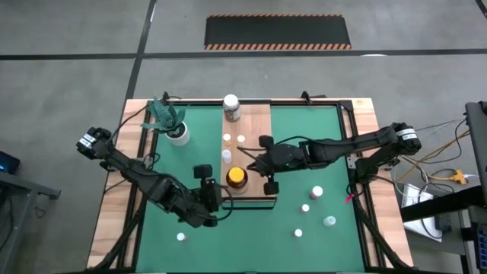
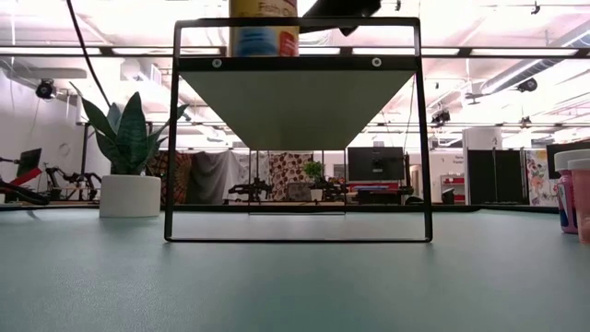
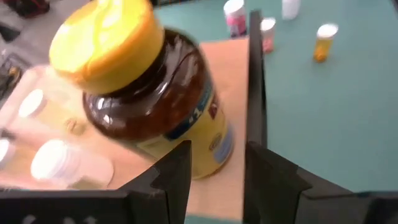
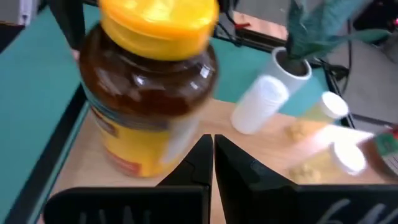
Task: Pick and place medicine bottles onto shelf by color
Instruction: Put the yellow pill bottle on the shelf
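The amber jar with a yellow lid stands upright on the near end of the wooden shelf. The white-lidded jar stands at the shelf's far end, with tiny bottles between them. My left gripper is open, on the jar's left; the amber jar stands just beyond its fingertips. My right gripper is shut, over the shelf just beyond the jar's far right side, close to the jar. More tiny bottles stand on the green mat. My right gripper is shut with its tips close to the lower wall of the amber jar; I cannot tell whether it touches it. My left gripper touches nothing that I can see.
A white pot with a green plant stands on the mat left of the shelf. The shelf's black frame raises it above the mat. Loose bottles dot the mat's near right part, and one stands near left. A white bottle stands on the shelf.
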Robot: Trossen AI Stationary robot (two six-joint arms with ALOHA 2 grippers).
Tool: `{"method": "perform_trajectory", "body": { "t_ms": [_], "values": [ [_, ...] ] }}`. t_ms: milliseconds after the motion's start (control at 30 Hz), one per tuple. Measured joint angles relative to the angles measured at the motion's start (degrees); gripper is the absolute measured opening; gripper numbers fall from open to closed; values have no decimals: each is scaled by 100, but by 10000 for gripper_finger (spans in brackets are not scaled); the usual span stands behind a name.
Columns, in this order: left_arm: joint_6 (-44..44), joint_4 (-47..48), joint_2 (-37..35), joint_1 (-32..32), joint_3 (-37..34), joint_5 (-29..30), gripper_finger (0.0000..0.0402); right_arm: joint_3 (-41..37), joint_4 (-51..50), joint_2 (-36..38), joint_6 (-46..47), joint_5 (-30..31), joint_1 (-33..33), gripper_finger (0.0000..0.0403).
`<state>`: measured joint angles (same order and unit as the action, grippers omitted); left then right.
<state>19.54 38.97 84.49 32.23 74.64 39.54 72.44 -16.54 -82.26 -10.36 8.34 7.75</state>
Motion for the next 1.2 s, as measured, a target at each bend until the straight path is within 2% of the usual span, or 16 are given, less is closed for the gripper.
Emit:
{"method": "perform_trajectory", "body": {
  "t_ms": [200,400,567,800,967,1200],
  "values": [
    [-191,57,-14,-4,-7,49,134,-85,40,-1,33,-598,79,9],
    [126,588,-88,-13,-7,205,134,-87,1,2,-10,-1010,346,9],
    [395,852,-126,-14,-7,309,134,2,-260,7,-14,-945,393,9],
    [238,467,-127,42,-7,97,134,-13,-276,17,78,65,386,9],
    [-342,-68,-111,42,-7,-280,134,-85,52,-27,81,72,386,9],
    [-417,123,-109,9,-5,5,134,-150,163,-70,95,-250,424,9]
  ]
}}
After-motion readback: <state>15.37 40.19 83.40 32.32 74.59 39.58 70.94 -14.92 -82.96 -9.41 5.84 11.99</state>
